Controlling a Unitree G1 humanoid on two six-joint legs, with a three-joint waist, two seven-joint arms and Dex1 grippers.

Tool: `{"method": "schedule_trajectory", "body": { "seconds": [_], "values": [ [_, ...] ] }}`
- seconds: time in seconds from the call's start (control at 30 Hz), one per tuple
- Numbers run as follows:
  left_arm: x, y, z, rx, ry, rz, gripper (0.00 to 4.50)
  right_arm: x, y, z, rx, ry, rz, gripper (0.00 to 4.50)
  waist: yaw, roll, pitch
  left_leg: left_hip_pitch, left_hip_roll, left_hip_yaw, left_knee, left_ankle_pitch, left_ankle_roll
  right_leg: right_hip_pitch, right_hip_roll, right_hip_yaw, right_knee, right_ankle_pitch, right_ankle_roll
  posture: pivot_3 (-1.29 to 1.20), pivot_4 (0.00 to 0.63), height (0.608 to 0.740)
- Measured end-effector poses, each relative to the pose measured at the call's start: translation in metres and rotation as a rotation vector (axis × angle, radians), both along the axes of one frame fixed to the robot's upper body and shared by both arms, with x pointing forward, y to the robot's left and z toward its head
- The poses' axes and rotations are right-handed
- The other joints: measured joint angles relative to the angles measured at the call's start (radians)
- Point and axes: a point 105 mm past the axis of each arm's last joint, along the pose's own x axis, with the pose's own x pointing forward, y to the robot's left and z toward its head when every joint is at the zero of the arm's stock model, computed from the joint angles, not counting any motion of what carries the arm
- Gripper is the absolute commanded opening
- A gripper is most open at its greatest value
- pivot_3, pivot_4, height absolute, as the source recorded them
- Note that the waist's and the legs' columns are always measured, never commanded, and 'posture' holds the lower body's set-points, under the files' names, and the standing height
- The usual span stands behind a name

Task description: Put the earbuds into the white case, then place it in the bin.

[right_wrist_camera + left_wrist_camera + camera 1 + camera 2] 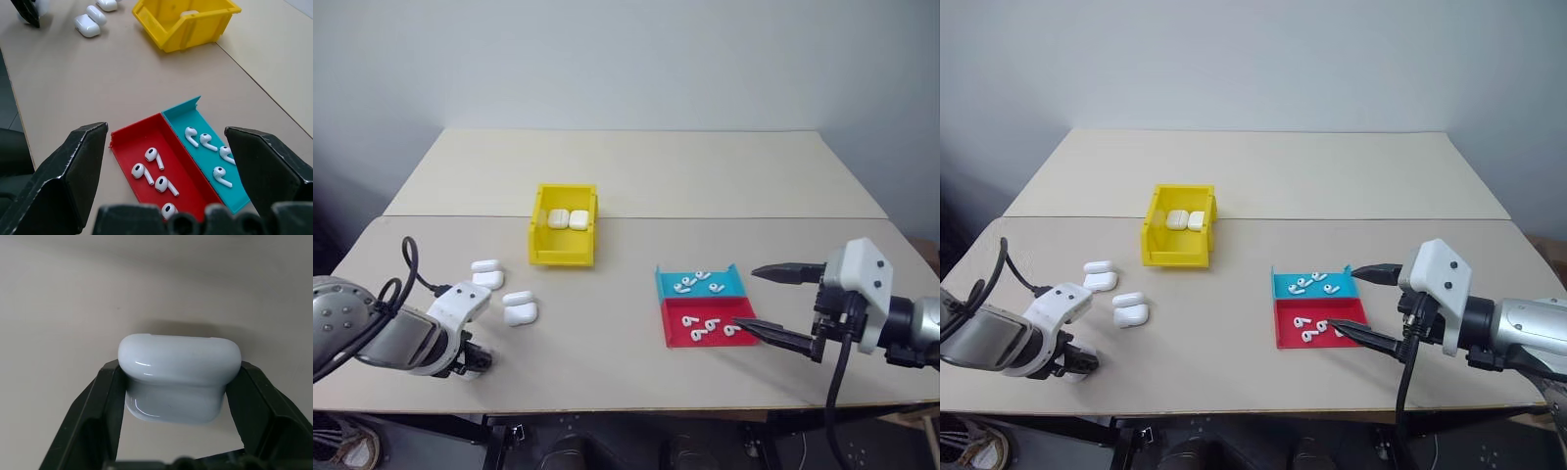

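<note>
The left claw (176, 396) was clamped shut on a white case (179, 377), one black finger (105, 406) pressed against each side of it, low over the counter (607, 343) near its front left corner. Two more cases (487, 273) (520, 307) lay on the counter between that claw and the yellow bin (564, 225), the nearer one with its lid ajar. The bin stood towards the middle of the counter, left of centre, with two white cases (568, 219) lying side by side inside it. The right claw (773, 305) hung wide open and empty near the front right edge, its fingers just beside the shallow tray (705, 305). The earbuds (151, 171) lay loose in the tray, some in the red half and others (208, 147) in the teal half.
</note>
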Motion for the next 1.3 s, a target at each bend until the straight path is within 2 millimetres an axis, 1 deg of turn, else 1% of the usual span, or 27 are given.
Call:
{"method": "schedule_trajectory", "body": {
  "seconds": [0.07,0.13,0.2,0.27,0.3,0.4,0.5,0.53,0.57,0.6,0.67,0.73,0.8,0.9,0.97,1.0,1.03,1.1,1.23,1.3],
  "values": [
    [0.001,-0.003,0.005,-0.006,-0.060,-0.032,2.76,0.001,0.000,0.000,-0.002,0.000,-0.002,4.50,0.000,0.000,0.000,-0.001,0.000,0.000,0.000,0.000,0.000,0.000,0.000,0.000,0.000,0.000,0.000,0.00,0.150,0.740],
    [0.008,-0.010,0.018,-0.020,-0.184,-0.091,2.76,0.001,-0.001,0.000,-0.002,-0.001,-0.004,4.50,0.001,0.000,0.000,-0.001,0.000,0.002,0.000,0.000,0.000,0.000,0.000,-0.001,-0.001,0.000,0.000,0.00,0.150,0.740],
    [0.022,-0.021,0.039,-0.103,-0.384,-0.117,2.76,0.002,-0.001,-0.001,-0.003,-0.002,-0.008,4.50,0.002,0.000,0.000,-0.001,0.000,0.003,0.000,0.000,0.000,0.000,0.000,-0.001,-0.001,0.000,0.000,0.00,0.150,0.740],
    [0.031,-0.025,0.055,-0.192,-0.528,-0.106,2.76,0.003,-0.001,-0.001,-0.004,-0.004,-0.006,4.50,0.003,0.000,0.000,-0.001,0.000,0.003,0.000,0.000,0.000,0.000,0.000,-0.002,0.000,0.000,0.000,0.00,0.150,0.740],
    [0.035,-0.026,0.065,-0.255,-0.632,-0.106,2.76,0.003,-0.001,0.000,-0.004,-0.007,-0.004,4.50,0.003,0.001,0.000,-0.001,0.000,0.004,0.000,0.000,0.000,0.000,0.000,-0.002,-0.001,0.000,0.000,0.00,0.150,0.740],
    [0.036,-0.029,0.076,-0.343,-0.768,-0.154,2.76,0.004,-0.002,0.000,-0.006,-0.011,-0.008,4.50,0.000,0.000,0.000,-0.001,0.000,0.005,0.000,0.000,0.000,0.000,0.000,-0.002,-0.001,0.000,-0.001,0.00,0.150,0.740],
    [0.030,-0.037,0.076,-0.441,-0.759,-0.303,2.76,0.005,-0.002,0.001,-0.007,-0.017,-0.009,4.50,0.001,0.000,0.000,-0.001,0.000,0.005,0.000,0.000,0.000,-0.001,0.000,-0.002,-0.001,0.000,0.000,0.00,0.150,0.740],
    [0.027,-0.040,0.078,-0.483,-0.730,-0.366,2.76,0.005,-0.002,0.001,-0.009,-0.018,-0.010,4.50,0.001,0.000,0.000,-0.001,0.000,0.006,0.000,0.000,0.000,-0.001,0.000,-0.003,0.000,0.000,0.000,0.00,0.150,0.740],
    [0.024,-0.042,0.078,-0.517,-0.667,-0.443,2.76,0.005,-0.002,0.001,-0.010,-0.020,-0.010,4.50,0.002,0.000,0.000,-0.002,0.000,0.005,0.000,0.000,0.000,-0.001,0.000,-0.004,0.000,0.000,-0.001,0.00,0.150,0.740],
    [0.022,-0.041,0.081,-0.519,-0.629,-0.505,2.76,0.005,-0.002,0.001,-0.010,-0.022,-0.008,4.50,0.003,0.000,0.000,-0.001,0.000,0.005,0.000,0.000,0.000,-0.001,0.000,-0.004,0.000,0.000,0.000,0.00,0.150,0.740],
    [0.025,-0.040,0.090,-0.468,-0.596,-0.633,2.76,0.005,-0.002,0.001,-0.009,-0.021,-0.006,4.50,0.006,0.001,-0.001,-0.002,0.000,0.005,0.000,0.000,0.000,-0.001,0.000,-0.004,-0.001,0.000,0.000,0.00,0.150,0.740],
    [0.027,-0.044,0.095,-0.425,-0.558,-0.760,2.76,0.005,-0.001,0.001,-0.008,-0.021,-0.003,4.50,0.008,0.001,-0.001,-0.003,0.000,0.005,0.000,0.000,0.000,-0.001,0.000,-0.004,-0.001,0.000,0.000,0.00,0.150,0.740],
    [0.029,-0.054,0.097,-0.412,-0.510,-0.889,2.76,0.005,-0.001,0.000,-0.004,-0.016,-0.002,4.50,0.010,0.001,-0.001,-0.004,0.000,0.005,0.000,0.000,0.000,-0.002,0.000,-0.004,-0.001,0.000,0.000,0.00,0.150,0.740],
    [0.032,-0.071,0.093,-0.379,-0.385,-1.085,2.76,0.005,-0.001,-0.001,-0.004,-0.012,0.002,4.50,0.014,0.001,-0.001,-0.004,-0.001,0.006,0.001,0.000,0.000,-0.001,0.000,-0.004,-0.001,0.000,0.000,0.00,0.150,0.740],
    [0.036,-0.090,0.086,-0.374,-0.318,-1.222,2.76,0.005,0.001,-0.001,-0.003,-0.014,0.008,4.50,0.021,0.001,-0.001,-0.005,-0.001,0.006,0.002,0.000,0.000,-0.001,0.000,-0.004,-0.001,0.000,0.000,0.00,0.150,0.740],
    [0.040,-0.101,0.078,-0.374,-0.269,-1.269,2.76,0.006,0.000,-0.001,-0.004,-0.014,0.006,4.50,0.025,0.001,-0.001,-0.005,-0.001,0.005,0.003,0.000,0.000,0.000,0.000,-0.004,0.000,0.000,0.000,0.00,0.150,0.740],
    [0.046,-0.113,0.071,-0.369,-0.237,-1.306,2.76,0.006,0.001,-0.001,-0.006,-0.017,0.006,4.50,0.028,0.001,-0.001,-0.006,-0.001,0.005,0.004,0.000,0.000,-0.001,0.000,-0.005,0.000,0.000,0.000,0.00,0.150,0.740],
    [0.051,-0.128,0.055,-0.365,-0.169,-1.349,2.76,0.006,0.001,-0.001,-0.008,-0.022,0.008,4.50,0.028,0.001,-0.001,-0.009,-0.001,0.004,0.007,-0.001,0.002,-0.002,0.000,-0.005,0.000,0.000,0.001,0.00,0.150,0.740],
    [0.063,-0.149,0.029,-0.299,-0.097,-1.422,2.76,0.006,0.001,-0.001,-0.010,-0.025,0.004,4.50,0.023,0.000,-0.001,-0.010,-0.001,0.004,0.010,-0.002,0.004,-0.002,0.000,-0.005,0.000,0.000,0.002,0.00,0.150,0.740],
    [0.068,-0.156,0.018,-0.240,-0.082,-1.457,2.76,0.006,0.001,-0.001,-0.011,-0.027,0.007,4.50,0.024,0.001,-0.001,-0.010,-0.001,0.004,0.012,-0.002,0.005,-0.002,0.000,-0.005,0.000,0.000,0.002,0.00,0.150,0.740]
  ]
}}
